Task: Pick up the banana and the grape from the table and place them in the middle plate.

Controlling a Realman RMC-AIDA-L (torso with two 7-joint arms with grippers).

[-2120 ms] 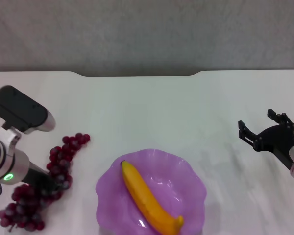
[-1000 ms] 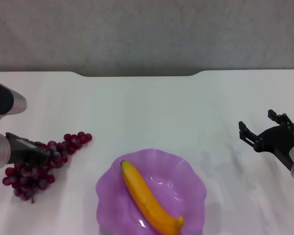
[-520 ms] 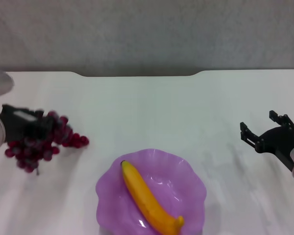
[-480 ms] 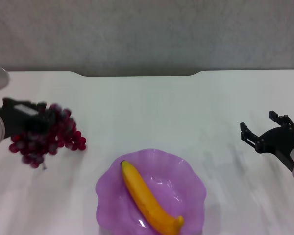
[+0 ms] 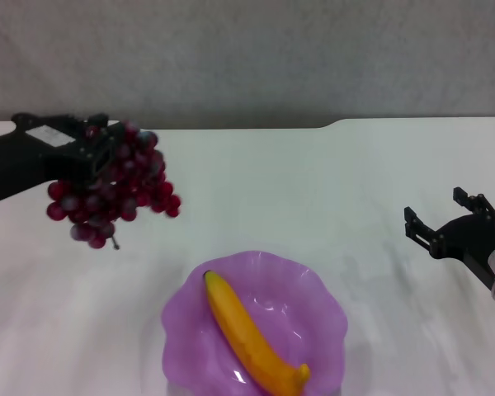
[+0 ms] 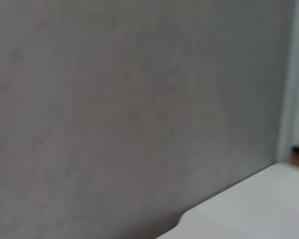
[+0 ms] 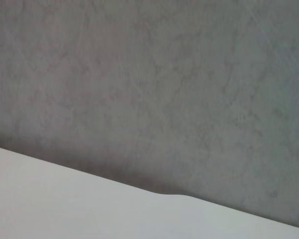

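In the head view my left gripper (image 5: 95, 136) is shut on the grape (image 5: 111, 194), a dark red-purple bunch that hangs from it in the air, above the table (image 5: 256, 181) at the left and up-left of the middle plate (image 5: 318, 285). The purple scalloped plate sits at the front centre. The yellow-orange banana (image 5: 252, 334) lies diagonally inside it. My right gripper (image 5: 450, 223) is open and empty, low over the table at the right. Neither wrist view shows any task object.
The white table's notched far edge (image 5: 231, 126) meets a grey wall behind. The wrist views show mostly that grey wall and a strip of the table edge (image 7: 65, 199).
My left gripper has lifted the grape bunch off the table and carried it up and to the right, toward the plate. The right arm, banana and plate have stayed still.
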